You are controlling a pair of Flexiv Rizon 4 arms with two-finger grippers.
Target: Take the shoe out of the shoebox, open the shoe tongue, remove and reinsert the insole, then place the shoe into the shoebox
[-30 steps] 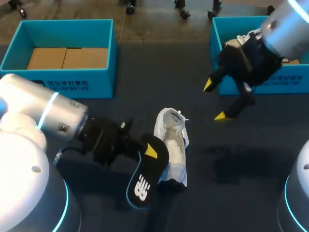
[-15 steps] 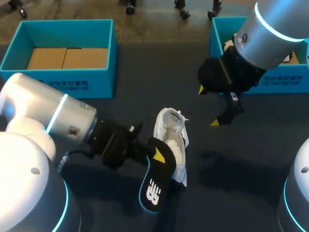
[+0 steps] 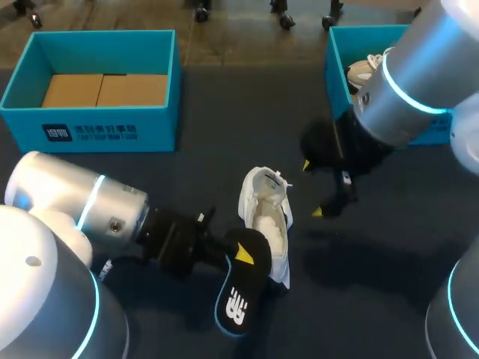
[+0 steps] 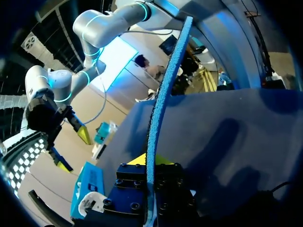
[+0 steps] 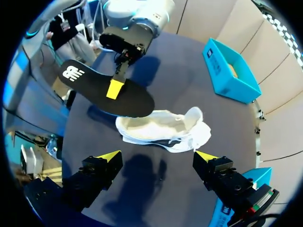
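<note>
Left fingers (image 3: 243, 255) clamped on black insole (image 3: 236, 298), just beside white shoe (image 3: 266, 217). Shoe sits on dark tabletop (image 3: 224, 127), outside both boxes. Right fingers (image 3: 305, 165) spread apart, holding nothing, over tabletop just past shoe. Far back: left shoebox (image 3: 105, 131), right shoebox (image 3: 337, 71) holding second shoe (image 3: 361, 72).
</note>
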